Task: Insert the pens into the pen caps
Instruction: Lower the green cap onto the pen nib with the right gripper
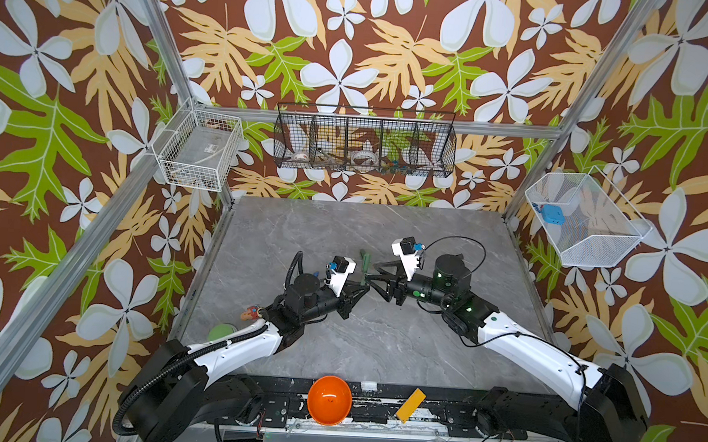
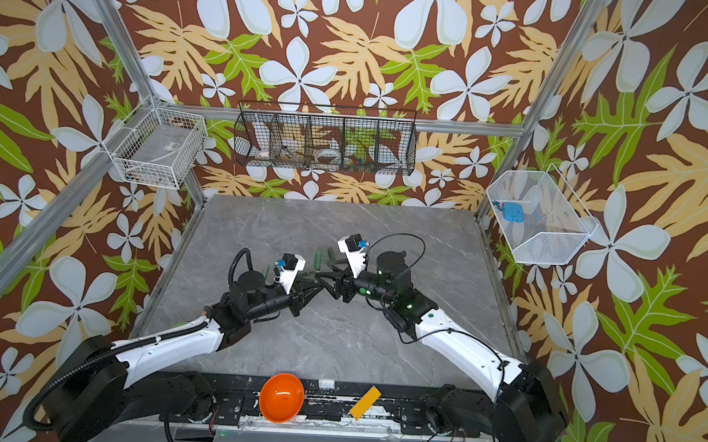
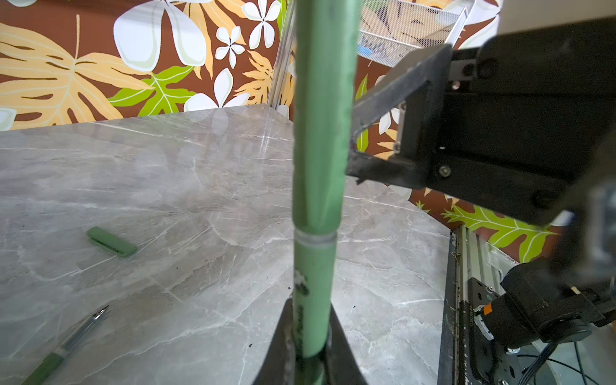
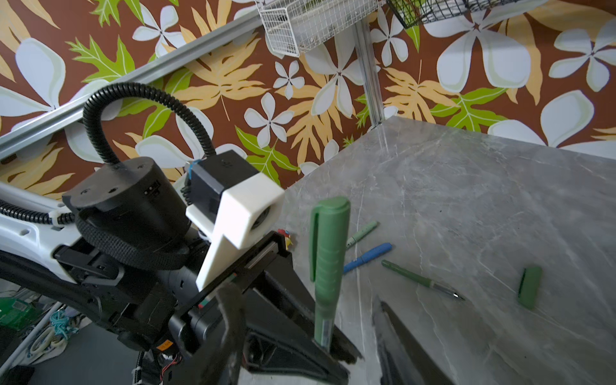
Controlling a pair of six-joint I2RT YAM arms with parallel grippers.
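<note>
My left gripper [image 3: 310, 310] is shut on the lower barrel of a dark green pen [image 3: 315, 283], which stands upright with a dark green cap [image 3: 321, 116] pushed over its tip. In the right wrist view the same capped pen [image 4: 328, 260] rises between my right gripper's [image 4: 305, 296] fingers, which stand open on either side without touching it. Both grippers meet at mid-table in a top view, left gripper [image 1: 361, 289] against right gripper [image 1: 373, 273]. On the table lie another dark green pen [image 4: 421, 280], a loose dark green cap [image 4: 529, 287], a blue pen [image 4: 366, 257] and a pale green pen [image 4: 361, 234].
An orange bowl [image 1: 329, 399] and a yellow block [image 1: 410, 404] sit on the front rail. A green round object [image 1: 221, 332] lies by the left arm. Wire baskets hang at the left [image 1: 200, 151], the back [image 1: 365, 141] and the right [image 1: 585, 219].
</note>
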